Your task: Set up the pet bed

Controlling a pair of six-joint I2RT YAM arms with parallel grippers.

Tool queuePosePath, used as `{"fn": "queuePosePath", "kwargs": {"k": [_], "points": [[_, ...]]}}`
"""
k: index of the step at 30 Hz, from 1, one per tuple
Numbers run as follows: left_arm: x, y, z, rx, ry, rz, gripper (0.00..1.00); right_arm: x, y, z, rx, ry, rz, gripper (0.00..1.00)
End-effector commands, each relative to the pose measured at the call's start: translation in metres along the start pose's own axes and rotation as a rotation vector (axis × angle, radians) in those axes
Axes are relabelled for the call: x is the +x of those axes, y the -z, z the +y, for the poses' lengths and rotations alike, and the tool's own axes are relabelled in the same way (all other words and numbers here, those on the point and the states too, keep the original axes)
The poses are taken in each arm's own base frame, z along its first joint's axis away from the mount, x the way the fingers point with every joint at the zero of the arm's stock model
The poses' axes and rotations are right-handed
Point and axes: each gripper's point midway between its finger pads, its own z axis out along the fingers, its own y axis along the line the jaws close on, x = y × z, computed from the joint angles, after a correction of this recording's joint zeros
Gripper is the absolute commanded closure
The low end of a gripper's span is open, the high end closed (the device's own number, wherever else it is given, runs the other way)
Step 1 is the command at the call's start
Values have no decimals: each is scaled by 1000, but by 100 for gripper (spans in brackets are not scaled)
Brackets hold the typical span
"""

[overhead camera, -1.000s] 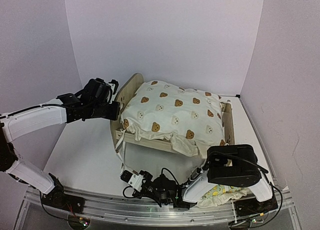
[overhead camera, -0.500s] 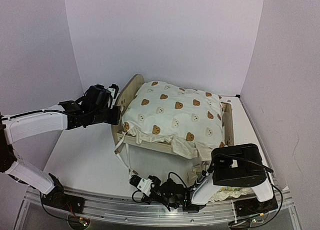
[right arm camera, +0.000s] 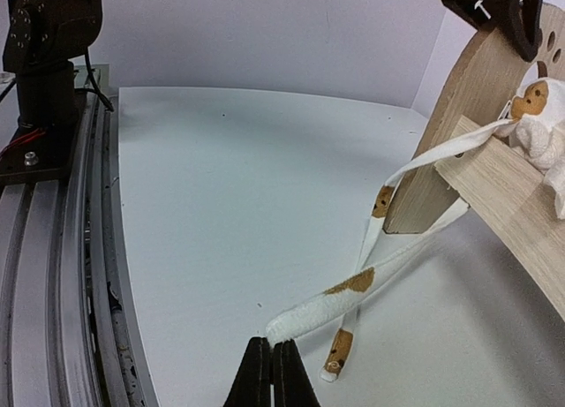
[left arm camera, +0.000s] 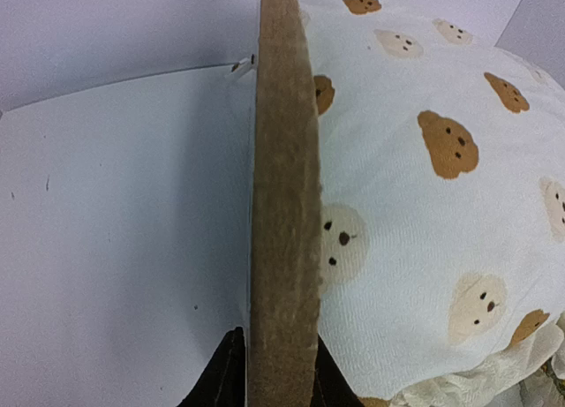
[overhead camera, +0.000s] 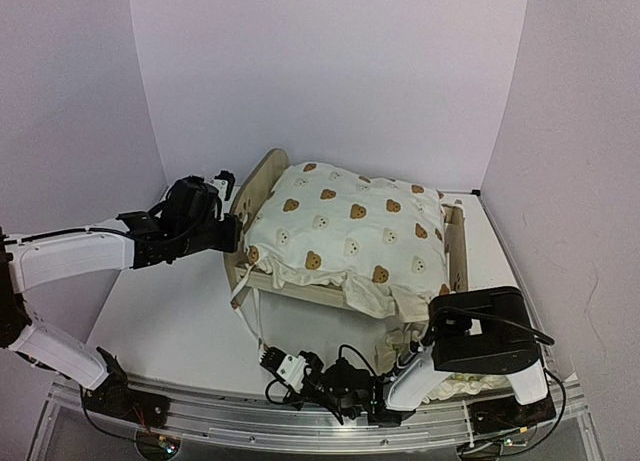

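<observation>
The pet bed [overhead camera: 300, 289] stands mid-table, its rounded headboard [overhead camera: 258, 176] at the left. The cream bear-print cushion [overhead camera: 350, 226] lies on it and hides the striped base. My left gripper [overhead camera: 230, 229] is shut on the headboard's edge [left arm camera: 282, 204], one finger on each side [left arm camera: 274, 372]. My right gripper [right arm camera: 271, 345] is low near the front edge [overhead camera: 268, 355]. It is shut on the end of a cushion tie [right arm camera: 353, 288], which runs up to the bed's near-left corner [right arm camera: 424, 195].
A second, thinner tie [right arm camera: 340, 345] lies loose on the table beside the held one. A pale lemon-print pillow [overhead camera: 452, 385] lies under the right arm at the front right. The metal base rail [right arm camera: 53, 213] runs along the near edge. Walls close in on three sides.
My right gripper has drawn back to the right along the front edge, and the tie's end has come with it. My left gripper has shifted slightly down the headboard's edge.
</observation>
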Motion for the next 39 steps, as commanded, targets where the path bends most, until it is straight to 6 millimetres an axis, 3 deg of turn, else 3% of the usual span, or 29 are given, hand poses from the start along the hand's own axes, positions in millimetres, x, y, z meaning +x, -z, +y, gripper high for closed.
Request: {"fn": "queuePosePath", "kwargs": {"k": [1, 4, 9, 12, 17, 22, 28, 34, 36, 39], "points": [[24, 3, -1, 46, 40, 50, 65, -7, -6, 7, 30, 13, -21, 100], [27, 9, -1, 62, 39, 50, 54, 1, -10, 7, 41, 18, -7, 100], [18, 24, -2, 82, 50, 36, 17, 7, -12, 9, 38, 6, 6, 100], [16, 39, -6, 122, 56, 46, 1, 10, -10, 8, 44, -6, 16, 100], [47, 56, -7, 184, 96, 127, 0, 17, -11, 7, 43, -33, 35, 100], [85, 53, -12, 246, 145, 217, 4, 23, -25, 14, -4, -126, 52, 100], [113, 48, -27, 338, 169, 298, 17, 28, -46, 27, -62, -174, 81, 100], [140, 47, -24, 340, 185, 365, 15, 30, -58, 21, -57, -231, 99, 100], [146, 45, -18, 313, 191, 363, 11, 31, -61, 18, -52, -237, 105, 93], [147, 39, -6, 250, 213, 327, 13, 38, -62, 19, -60, -241, 124, 78]]}}
